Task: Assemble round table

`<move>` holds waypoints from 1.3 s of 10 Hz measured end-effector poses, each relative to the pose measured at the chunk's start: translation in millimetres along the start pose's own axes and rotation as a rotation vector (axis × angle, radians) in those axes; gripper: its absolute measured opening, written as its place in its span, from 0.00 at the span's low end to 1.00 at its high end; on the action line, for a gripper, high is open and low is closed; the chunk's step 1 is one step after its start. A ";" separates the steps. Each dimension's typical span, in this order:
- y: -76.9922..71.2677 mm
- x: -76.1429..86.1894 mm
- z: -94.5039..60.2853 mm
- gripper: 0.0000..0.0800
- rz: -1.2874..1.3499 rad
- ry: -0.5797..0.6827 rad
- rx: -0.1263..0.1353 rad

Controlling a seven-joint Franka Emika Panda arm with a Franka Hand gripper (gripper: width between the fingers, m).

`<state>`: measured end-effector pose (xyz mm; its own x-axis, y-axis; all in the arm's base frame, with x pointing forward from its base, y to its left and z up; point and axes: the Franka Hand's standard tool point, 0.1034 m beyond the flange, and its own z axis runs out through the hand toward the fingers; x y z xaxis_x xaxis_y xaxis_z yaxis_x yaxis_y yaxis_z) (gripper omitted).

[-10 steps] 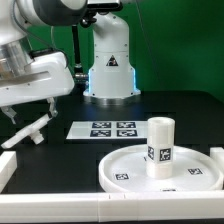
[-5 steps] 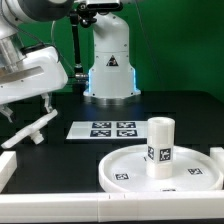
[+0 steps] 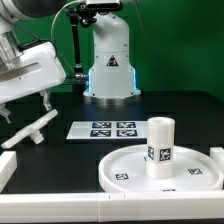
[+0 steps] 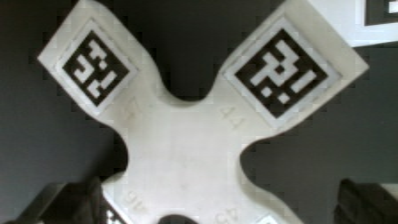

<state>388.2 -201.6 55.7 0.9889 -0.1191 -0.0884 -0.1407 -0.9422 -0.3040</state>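
Observation:
The cross-shaped base piece (image 3: 30, 128) lies on the black table at the exterior view's left. In the wrist view it (image 4: 187, 130) fills the frame, two tagged arms spread wide. My gripper (image 3: 30, 108) hangs just above it and is open. Its dark fingers (image 4: 63, 205) stand either side of the piece in the wrist view, with a gap on one side. The round disc (image 3: 125, 165) lies at the front right. The short tagged cylinder leg (image 3: 160, 147) stands upright on it, far from my gripper.
The marker board (image 3: 103, 129) lies flat mid-table between base piece and disc. The robot's white pedestal (image 3: 108, 60) stands behind it. A white bar (image 3: 8, 168) lies at the front left, and a white block (image 3: 217, 155) sits at the right edge.
My hand has shifted slightly up and toward the exterior view's left. The base piece, disc and leg have not moved.

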 end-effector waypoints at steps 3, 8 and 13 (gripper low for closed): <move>7.5 -2.5 7.3 0.81 -0.012 -0.002 -0.021; 15.8 -7.2 20.5 0.81 -0.009 -0.026 -0.029; 14.2 -5.0 23.4 0.81 -0.041 -0.025 -0.042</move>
<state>380.2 -207.0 29.6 0.9923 -0.0724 -0.1002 -0.0970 -0.9586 -0.2678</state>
